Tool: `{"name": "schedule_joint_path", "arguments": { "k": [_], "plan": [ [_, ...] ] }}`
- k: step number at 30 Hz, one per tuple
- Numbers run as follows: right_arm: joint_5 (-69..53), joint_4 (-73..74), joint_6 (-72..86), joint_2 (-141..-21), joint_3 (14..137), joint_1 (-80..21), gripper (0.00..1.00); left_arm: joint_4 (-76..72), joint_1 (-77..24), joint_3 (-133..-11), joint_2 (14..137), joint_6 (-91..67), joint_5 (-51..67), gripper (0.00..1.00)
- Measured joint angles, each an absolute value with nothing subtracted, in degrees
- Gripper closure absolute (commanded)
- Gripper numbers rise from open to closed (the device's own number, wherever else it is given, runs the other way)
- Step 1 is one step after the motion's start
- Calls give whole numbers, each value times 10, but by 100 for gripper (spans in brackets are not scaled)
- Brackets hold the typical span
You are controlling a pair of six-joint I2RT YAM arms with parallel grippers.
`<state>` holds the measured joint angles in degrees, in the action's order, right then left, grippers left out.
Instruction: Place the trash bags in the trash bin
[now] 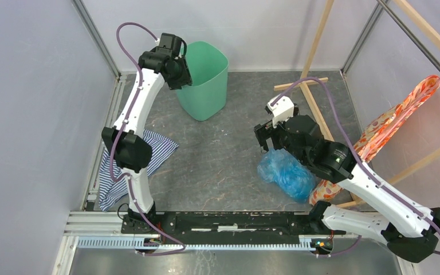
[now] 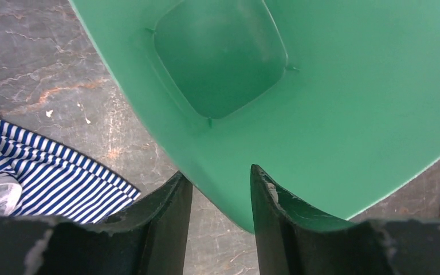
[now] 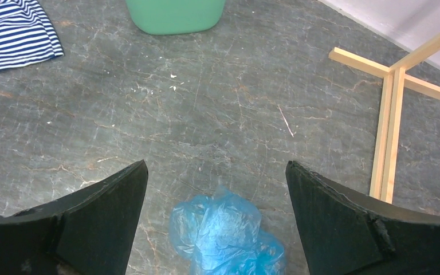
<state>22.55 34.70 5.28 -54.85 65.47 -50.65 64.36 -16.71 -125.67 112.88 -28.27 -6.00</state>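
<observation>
Right pincer (image 3: 216,166) hangs spread wide above the bag (image 3: 223,235), not touching it. That bag is a crumpled light-blue heap on the counter (image 1: 223,154), just under the right wrist and well apart from the bin (image 1: 203,94). Left pincer (image 2: 220,175) is at the bin's near rim with its fingers (image 2: 175,212) a little parted. One finger is outside the wall and the other over the mouth, and a strip of counter shows between them, so nothing is pinched. The bin stands at the far side of the counter, its inside bare down to the bottom in the left wrist view. A striped cloth (image 1: 160,150) lies by the left arm. A floral fabric (image 1: 389,123) hangs on a wooden frame (image 1: 315,97) at the right.
</observation>
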Motion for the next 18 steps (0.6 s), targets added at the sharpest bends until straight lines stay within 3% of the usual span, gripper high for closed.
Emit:
{"name": "schedule_joint_path", "arguments": {
  "k": [4, 12, 18],
  "plan": [
    [231, 351, 53, -553, 651, -507, 2, 634, -156, -1257, 1129, -282, -61, 44],
    [274, 365, 72, -575, 610, -508, 2, 609, -151, -1257, 1128, -272, -54, 13],
    [323, 388, 107, -607, 557, -508, 2, 568, -151, -1226, 1088, -262, -26, 1]
  ]
}}
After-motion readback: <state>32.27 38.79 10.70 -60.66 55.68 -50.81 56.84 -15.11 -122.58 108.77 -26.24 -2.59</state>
